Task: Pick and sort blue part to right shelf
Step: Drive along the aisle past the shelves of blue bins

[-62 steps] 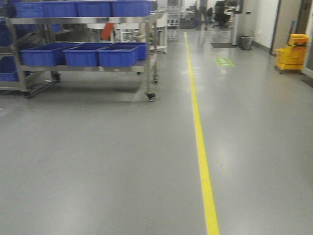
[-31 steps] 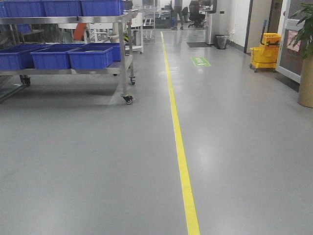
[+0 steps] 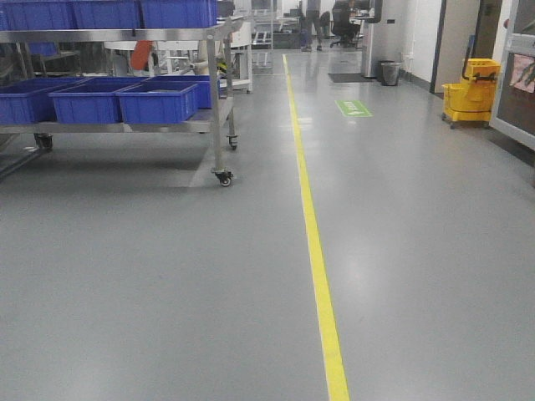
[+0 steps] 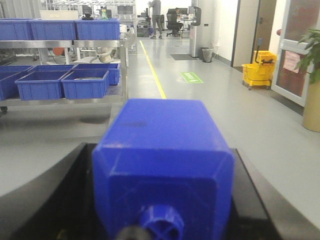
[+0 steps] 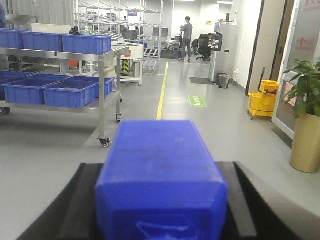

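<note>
- Two blue blocks are showing, one on each wrist cam. I'm reading the left one as the blue part [image 4: 162,165]: narrow body, sloped shoulders, round cap sticking out toward the lens.
- Left gripper [image 4: 160,147] is clamping it. Black fingers [image 4: 65,190] are pressing on both flanks, and the part is lying lengthwise between them with its base pointing ahead.
- Right gripper [image 5: 160,164] is clenching the squatter blue block [image 5: 162,180] the same way, with the low cap end facing the camera.
- Front cam is showing grey floor [image 3: 150,284] with a yellow line [image 3: 318,251] running down the aisle.
- Steel rack [image 3: 125,35] carrying blue bins [image 3: 157,102] is standing ahead, left of that line and well apart from both grippers.
- Yellow mop bucket [image 3: 468,92] is sitting far right, near the wall.
</note>
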Action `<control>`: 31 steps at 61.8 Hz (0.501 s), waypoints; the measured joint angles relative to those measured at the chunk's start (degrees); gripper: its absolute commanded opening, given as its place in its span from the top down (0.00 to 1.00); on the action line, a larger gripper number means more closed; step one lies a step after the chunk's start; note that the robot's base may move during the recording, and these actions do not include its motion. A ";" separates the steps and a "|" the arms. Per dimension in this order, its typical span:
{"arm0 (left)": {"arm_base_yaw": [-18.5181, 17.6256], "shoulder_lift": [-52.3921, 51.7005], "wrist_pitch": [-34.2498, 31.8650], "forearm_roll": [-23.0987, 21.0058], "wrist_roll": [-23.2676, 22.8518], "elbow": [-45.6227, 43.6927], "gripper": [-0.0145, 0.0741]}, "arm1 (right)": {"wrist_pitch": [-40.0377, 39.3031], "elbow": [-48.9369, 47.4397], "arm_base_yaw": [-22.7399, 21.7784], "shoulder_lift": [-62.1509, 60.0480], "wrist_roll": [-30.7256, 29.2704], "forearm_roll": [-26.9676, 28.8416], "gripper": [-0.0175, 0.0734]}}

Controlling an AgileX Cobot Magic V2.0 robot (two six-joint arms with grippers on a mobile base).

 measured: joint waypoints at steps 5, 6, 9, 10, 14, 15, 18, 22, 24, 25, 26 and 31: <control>0.00 0.00 0.00 0.00 0.00 0.00 0.40 | 0.00 0.00 0.00 0.00 0.00 0.00 0.35; 0.00 0.00 0.00 0.00 0.00 0.00 0.40 | 0.00 0.00 0.00 0.00 0.00 0.00 0.35; 0.00 0.00 0.00 0.00 0.00 0.00 0.40 | 0.00 0.00 0.00 0.00 0.00 0.00 0.35; 0.00 0.00 0.00 0.00 0.00 0.00 0.40 | 0.00 0.00 0.00 0.00 0.00 0.00 0.35; 0.00 0.00 0.00 0.00 0.00 0.00 0.40 | 0.00 0.00 0.00 0.00 0.00 0.00 0.35; 0.00 0.00 0.00 0.00 0.00 0.00 0.40 | 0.00 0.00 0.00 0.00 0.00 0.00 0.35; 0.00 0.00 0.00 0.00 0.00 0.00 0.40 | 0.00 0.00 0.00 0.00 0.00 0.00 0.35; 0.00 0.00 0.00 0.00 0.00 0.00 0.40 | 0.00 0.00 0.00 0.00 0.00 0.00 0.35; 0.00 0.00 0.00 0.00 0.00 0.00 0.40 | 0.00 0.00 0.00 0.00 0.00 0.00 0.35; 0.00 0.00 0.00 0.00 0.00 0.00 0.40 | 0.00 0.00 0.00 0.00 0.00 0.00 0.35; 0.00 0.00 0.00 0.00 0.00 0.00 0.40 | 0.00 0.00 0.00 0.00 0.00 0.00 0.35; 0.00 0.00 0.00 0.00 0.00 0.00 0.40 | 0.00 0.00 0.00 0.00 0.00 0.00 0.35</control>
